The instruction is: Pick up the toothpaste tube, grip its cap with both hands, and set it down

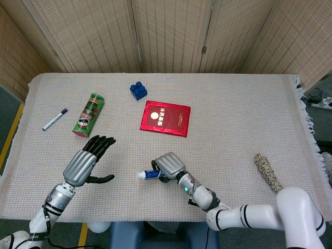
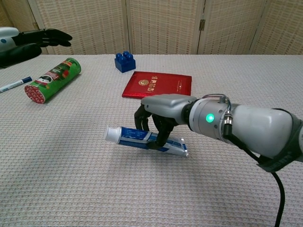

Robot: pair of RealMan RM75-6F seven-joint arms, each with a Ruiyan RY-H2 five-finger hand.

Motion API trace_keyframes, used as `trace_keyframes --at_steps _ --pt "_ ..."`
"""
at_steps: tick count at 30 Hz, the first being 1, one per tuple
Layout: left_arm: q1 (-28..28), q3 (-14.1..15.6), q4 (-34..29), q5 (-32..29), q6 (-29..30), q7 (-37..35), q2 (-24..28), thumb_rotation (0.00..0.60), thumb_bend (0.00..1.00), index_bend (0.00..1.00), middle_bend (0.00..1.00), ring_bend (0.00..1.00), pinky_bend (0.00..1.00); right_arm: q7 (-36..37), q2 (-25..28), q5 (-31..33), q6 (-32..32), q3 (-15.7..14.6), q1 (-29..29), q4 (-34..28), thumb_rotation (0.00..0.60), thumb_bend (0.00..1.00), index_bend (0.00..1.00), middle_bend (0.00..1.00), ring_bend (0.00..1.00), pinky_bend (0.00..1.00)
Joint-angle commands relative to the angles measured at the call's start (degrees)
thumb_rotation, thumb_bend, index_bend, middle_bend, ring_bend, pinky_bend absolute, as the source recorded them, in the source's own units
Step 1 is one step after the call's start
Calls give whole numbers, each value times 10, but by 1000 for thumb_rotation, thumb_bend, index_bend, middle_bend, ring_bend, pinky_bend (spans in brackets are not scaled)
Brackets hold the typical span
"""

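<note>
A blue and white toothpaste tube (image 2: 142, 137) with a white cap (image 2: 111, 133) lies nearly level, low over the table near its front edge. My right hand (image 2: 158, 119) grips it around the middle, fingers curled under the tube (image 1: 151, 175). The cap (image 1: 140, 175) points to the left, bare and untouched. My left hand (image 1: 85, 162) is off to the left with its fingers spread and holds nothing; the chest view shows only its fingers (image 2: 45, 36) at the upper left edge.
A green snack can (image 1: 88, 114) and a marker pen (image 1: 54, 119) lie at the left. A blue toy brick (image 1: 138, 90) and a red booklet (image 1: 165, 118) sit at the middle back. A braided rope piece (image 1: 269, 173) lies at the right.
</note>
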Motion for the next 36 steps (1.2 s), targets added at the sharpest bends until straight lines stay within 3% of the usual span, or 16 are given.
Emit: trace_keyframes --at_steps 1,3,5,8,12,15,17,19,20,22,29,36 --pt "2 0 4 -3 -1 -1 -1 0 107 49 105 68 0 -16 -1 21 -2 -6 13 -4 600 668 132 243 351 306" --pt "3 0 6 -5 -1 -2 -1 0 107 48 104 68 0 -15 4 23 1 -7 13 -13 600 668 36 183 306 256" --pt "4 -1 8 -7 0 -3 -1 0 107 46 103 68 0 -10 11 16 7 -7 10 -24 600 667 0 141 277 238" --pt "7 -4 13 -12 2 -9 1 0 107 45 103 68 0 7 33 -5 20 -7 0 -52 600 668 0 133 269 239" --pt "11 -13 34 -22 8 -29 5 0 107 46 103 69 0 69 81 -81 52 -7 -37 -95 600 667 12 165 292 244" --pt "20 -20 46 -45 15 -20 12 10 107 36 103 76 0 119 122 -161 106 -18 -79 -116 600 667 114 241 334 256" --pt "28 -25 52 -64 23 -9 17 143 107 34 103 84 0 138 156 -206 147 -32 -109 -131 600 667 172 278 347 263" --pt "35 -28 58 -82 26 3 23 386 108 53 103 89 0 144 188 -232 178 -44 -134 -147 600 667 221 294 348 263" --pt "39 -29 60 -91 26 6 26 480 108 59 103 90 0 146 204 -244 193 -50 -146 -155 600 667 239 299 350 263" --pt "47 -31 63 -109 26 6 35 584 115 64 103 92 0 151 239 -267 227 -64 -174 -167 600 667 259 310 355 263" --pt "88 -33 85 -152 56 11 59 600 173 82 114 102 0 176 324 -323 349 -102 -278 -163 600 667 264 315 362 263" --pt "139 -25 101 -170 96 -6 70 600 174 83 119 105 0 252 361 -353 434 -129 -370 -123 600 667 266 318 371 263"
